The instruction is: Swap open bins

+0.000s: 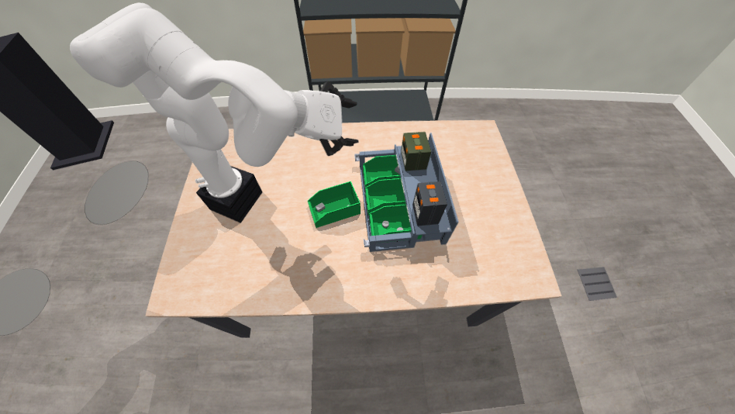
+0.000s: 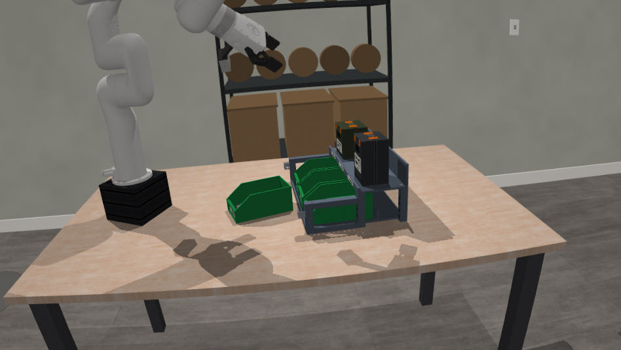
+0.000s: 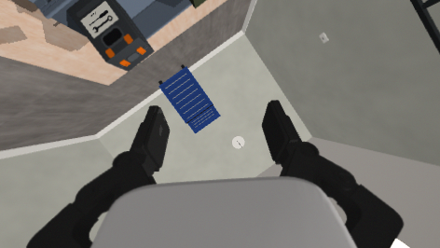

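Observation:
The loose green bin (image 1: 343,198) (image 2: 264,206) stands upright on the table in front of the shelf, slightly turned, its open front toward the robot base. A grey part (image 1: 319,207) lies in it. Three green bins stand side by side on the grey shelf (image 1: 391,239) (image 2: 335,199), open fronts out. The middle bin (image 1: 385,191) (image 2: 326,176) looks empty. The near bin (image 1: 397,219) (image 2: 334,213) holds small grey parts. The far bin (image 1: 380,167) (image 2: 319,164) shows a bit of grey at its rear. My gripper (image 1: 355,122) (image 2: 274,54) (image 3: 215,115) is open and empty, high above the table, beyond the loose bin and tilted.
A dark case (image 1: 430,205) (image 2: 371,160) (image 3: 112,36) and an olive case (image 1: 415,153) (image 2: 347,141) stand on the shelf's upper board, behind the bins' open tops. A raised panel edges that board at the back. The robot base (image 1: 231,198) (image 2: 136,197) stands at the table's left.

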### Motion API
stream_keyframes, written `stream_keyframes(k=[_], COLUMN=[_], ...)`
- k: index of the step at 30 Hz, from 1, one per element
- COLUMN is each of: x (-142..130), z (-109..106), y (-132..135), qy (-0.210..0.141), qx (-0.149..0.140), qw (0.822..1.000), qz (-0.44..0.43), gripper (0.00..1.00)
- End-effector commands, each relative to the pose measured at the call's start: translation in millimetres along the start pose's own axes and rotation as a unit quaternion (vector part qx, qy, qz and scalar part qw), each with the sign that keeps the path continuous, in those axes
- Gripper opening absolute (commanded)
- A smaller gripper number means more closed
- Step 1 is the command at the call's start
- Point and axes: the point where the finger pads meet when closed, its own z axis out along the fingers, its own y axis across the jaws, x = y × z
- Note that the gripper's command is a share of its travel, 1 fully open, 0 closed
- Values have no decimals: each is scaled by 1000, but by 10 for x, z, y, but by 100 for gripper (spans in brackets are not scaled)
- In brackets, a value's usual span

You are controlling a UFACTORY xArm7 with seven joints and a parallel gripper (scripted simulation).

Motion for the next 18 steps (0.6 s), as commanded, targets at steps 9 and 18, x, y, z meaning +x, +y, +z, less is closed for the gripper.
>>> stream_keyframes(k=[9,18], x=[59,59], z=[62,62], y=[0,0], qy=[18,18], qx=[9,9], qw=[1000,1000], qz=[-8,-8], gripper=[100,100])
